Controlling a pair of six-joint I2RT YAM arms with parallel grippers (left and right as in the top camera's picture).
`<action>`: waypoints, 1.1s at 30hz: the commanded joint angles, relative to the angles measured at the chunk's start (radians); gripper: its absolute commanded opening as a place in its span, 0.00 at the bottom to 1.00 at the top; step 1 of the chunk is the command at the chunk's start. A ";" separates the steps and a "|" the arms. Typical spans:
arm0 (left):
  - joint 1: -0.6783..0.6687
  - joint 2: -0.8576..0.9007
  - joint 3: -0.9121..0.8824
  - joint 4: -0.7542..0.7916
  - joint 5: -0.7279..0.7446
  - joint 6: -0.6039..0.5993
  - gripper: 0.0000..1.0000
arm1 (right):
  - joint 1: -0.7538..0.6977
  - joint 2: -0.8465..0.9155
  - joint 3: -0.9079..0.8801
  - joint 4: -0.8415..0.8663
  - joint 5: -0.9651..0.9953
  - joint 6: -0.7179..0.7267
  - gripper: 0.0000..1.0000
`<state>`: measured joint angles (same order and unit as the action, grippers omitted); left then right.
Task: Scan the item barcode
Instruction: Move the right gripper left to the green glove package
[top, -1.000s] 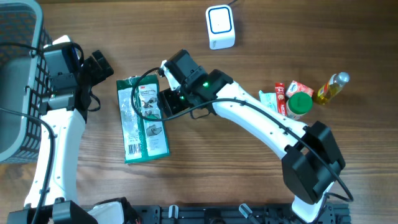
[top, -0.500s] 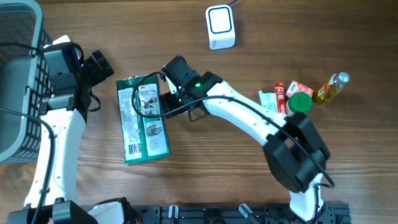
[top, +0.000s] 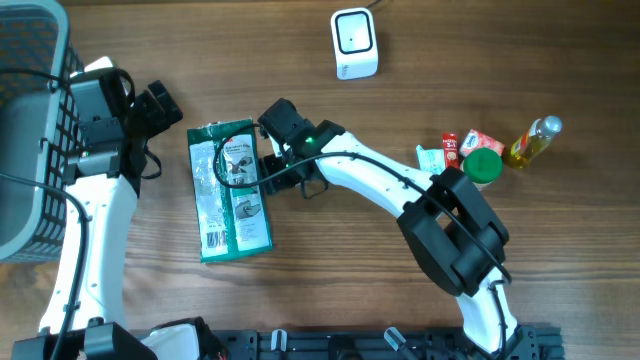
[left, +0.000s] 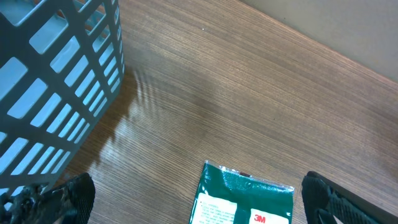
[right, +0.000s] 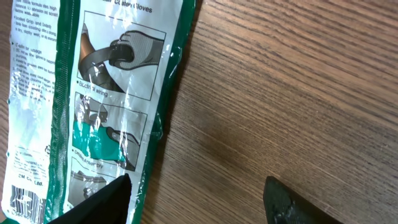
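Far left, by the L arm, I see the grey basket (top: 40, 60). L gripper (top: 162, 108) sits just right of it, fingers spread wide w/ nothing btw them. Its wrist cam looks down on the packet's top end. The green packet (top: 230, 190) lies flat on the table (top: 330, 280), left of centre, printed instructions up, barcode (top: 215, 238) near its lower left corner. R gripper (right: 196, 182) is at the packet's right edge, fingers apart: one tip over the packet's edge, the other over bare wood, gripping nothing. Can't tell if that tip touches the film. White scanner (top: 354, 42) stands top centre, well apart from the packet. Far right: small cartons (top: 455, 150), green-lidded jar (top: 483, 166) and yellow bottle (top: 533, 140), bunched together.
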<state>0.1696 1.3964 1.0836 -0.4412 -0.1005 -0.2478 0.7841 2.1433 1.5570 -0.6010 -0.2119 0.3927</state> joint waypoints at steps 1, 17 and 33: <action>0.003 -0.009 0.011 0.003 -0.006 0.008 1.00 | 0.005 0.027 -0.013 0.004 0.013 0.007 0.68; 0.003 -0.009 0.011 0.003 -0.006 0.008 1.00 | 0.039 0.124 -0.015 0.050 0.111 0.031 0.68; 0.003 -0.009 0.011 0.003 -0.006 0.008 1.00 | -0.058 -0.018 -0.014 -0.079 0.140 0.077 0.64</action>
<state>0.1696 1.3964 1.0836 -0.4412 -0.1005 -0.2478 0.7109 2.1719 1.5654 -0.7078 -0.0319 0.4526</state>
